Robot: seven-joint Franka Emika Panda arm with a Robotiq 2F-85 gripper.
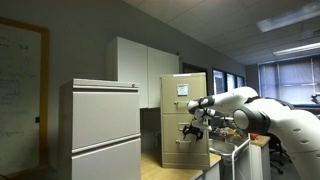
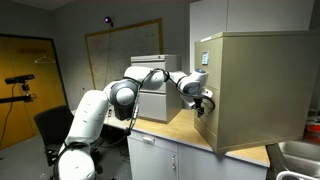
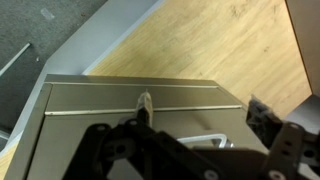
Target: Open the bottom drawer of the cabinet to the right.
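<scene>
While the gripper point(image 3: 190, 152) holds its two black fingers point(image 3: 105, 150) wide apart in the wrist view, one curved metal handle point(image 3: 212, 140) lies between them, close against a tan drawer front. Whether either pad touches the handle cannot be told.

One arm point(image 2: 150, 78) reaches in to the front of the cabinet point(image 1: 183, 110), and in an exterior view the gripper sits against that face less than halfway up. The bottom drawer point(image 1: 183, 153) is the lowest front, level with the gripper and just above the worktop. It is not pulled out at all.

Two cabinets stand on the counter point(image 2: 180, 132), a pale wood top. They are the tan one and, well apart from it, a wider grey cabinet point(image 1: 100, 130) with two drawers.

Tall white cupboards point(image 1: 140, 65) rise behind them. One whiteboard point(image 2: 125, 45) hangs on the grey wall, and one dark office chair point(image 2: 50, 125) stands near a yellow door point(image 2: 25, 60). Windows point(image 1: 290, 80) with blinds close the far end of the room.
</scene>
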